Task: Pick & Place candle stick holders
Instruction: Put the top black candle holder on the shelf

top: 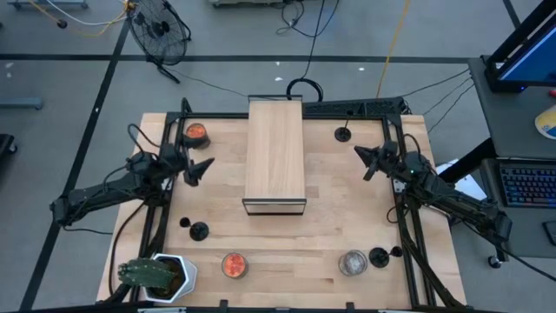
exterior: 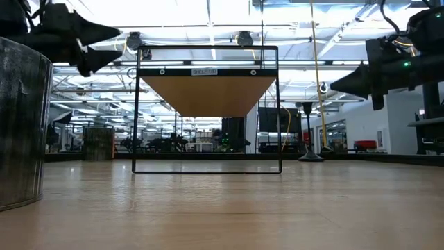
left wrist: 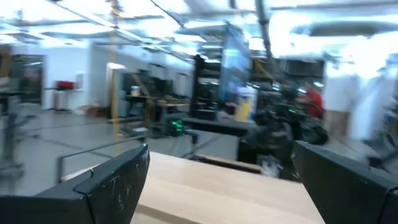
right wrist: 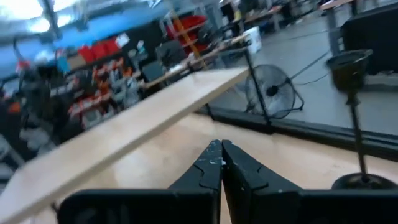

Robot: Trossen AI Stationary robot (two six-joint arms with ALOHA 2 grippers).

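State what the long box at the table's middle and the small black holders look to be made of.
Long pale box: light wood by its visible grain, matte, on a thin dark frame. Small black candle stick holders: probably painted metal, black with some shine, though the material is uncertain.

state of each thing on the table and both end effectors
left end effector: open, empty, raised
right end effector: shut, empty, raised
candle stick holders: three upright on table, apart
wooden shelf: standing mid-table, nothing on top
red candles: two, unlit
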